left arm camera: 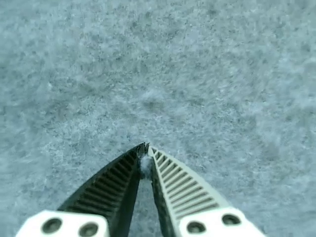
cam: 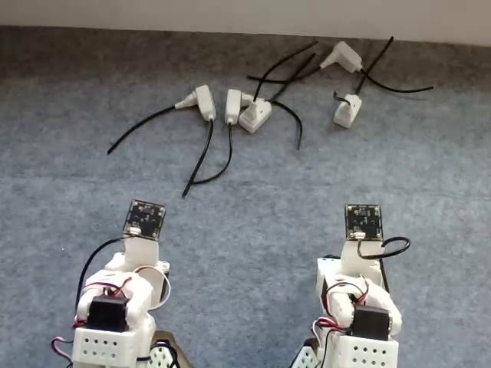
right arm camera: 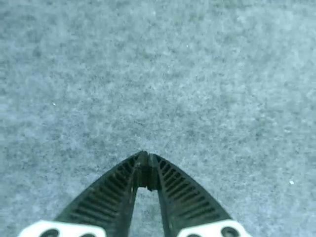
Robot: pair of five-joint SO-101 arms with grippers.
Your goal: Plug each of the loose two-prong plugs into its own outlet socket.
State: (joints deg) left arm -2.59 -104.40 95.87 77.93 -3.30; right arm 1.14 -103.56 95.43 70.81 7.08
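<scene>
Plugs (cam: 232, 106) near far carpet (cam: 253, 207) edge; L hand (left arm camera: 146, 150), R hand (right arm camera: 147, 158) pressed together, well back.

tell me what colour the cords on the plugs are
Black cords trailing from white plugs; it shows best in the high view.

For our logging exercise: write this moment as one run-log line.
left end effector: shut, over bare carpet | right end effector: shut, over bare carpet | corded plugs: lying far side, ungripped
</scene>
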